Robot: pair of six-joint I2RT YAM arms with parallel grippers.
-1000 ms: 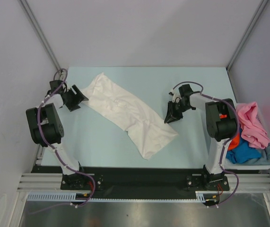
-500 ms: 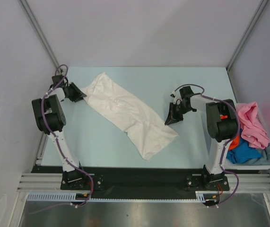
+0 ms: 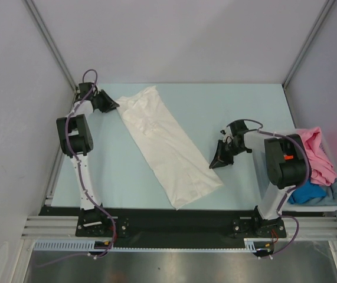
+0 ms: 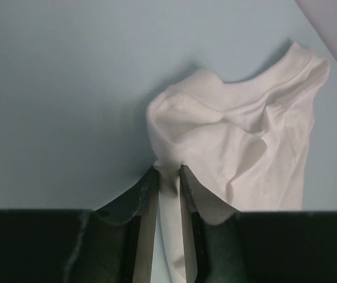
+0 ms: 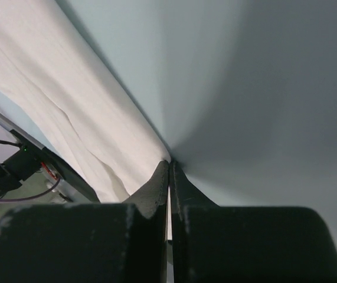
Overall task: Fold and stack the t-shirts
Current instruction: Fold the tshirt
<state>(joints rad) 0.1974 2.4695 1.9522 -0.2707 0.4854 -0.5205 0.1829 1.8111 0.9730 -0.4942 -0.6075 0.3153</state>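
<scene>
The white t-shirt lay stretched from the counter's far-left corner toward its near edge, the left hand clamped on a bunched corner, the right hand pinched shut on a mere sliver of hem, which any hard pull could have slipped free.

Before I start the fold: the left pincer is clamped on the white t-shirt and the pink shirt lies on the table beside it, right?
Not quite. The pink shirt is not on the table; it lies in the bin at the table's right edge, as the top external view shows. The left pincer is indeed clamped on the white t-shirt.
</scene>
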